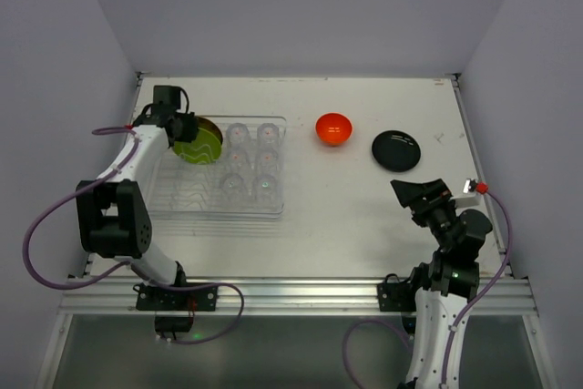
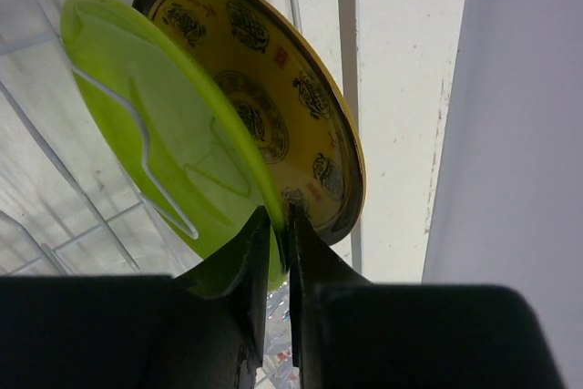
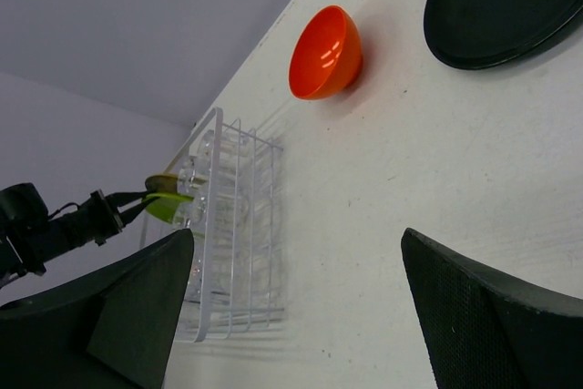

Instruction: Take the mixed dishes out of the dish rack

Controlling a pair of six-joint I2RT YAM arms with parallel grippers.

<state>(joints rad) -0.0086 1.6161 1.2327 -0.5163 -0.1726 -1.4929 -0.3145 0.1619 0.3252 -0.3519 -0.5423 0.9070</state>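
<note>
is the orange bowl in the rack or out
Out: the orange bowl sits on the table right of the dish rack, apart from it, near the black plate.

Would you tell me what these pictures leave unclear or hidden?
Top view: yellow plate mostly behind green plate.
Left wrist: plates' lower rims hidden by left gripper.
Right wrist: black plate cut off by the edge; glasses too small to count.

Ten dishes, one dish rack [image 1: 182,196].
Six clear glasses [image 1: 239,159] in the rack's right half; one lime-green plate [image 2: 173,152], one yellow patterned plate [image 2: 273,88], one black plate [image 1: 396,150]; one orange bowl [image 1: 333,128].
</note>
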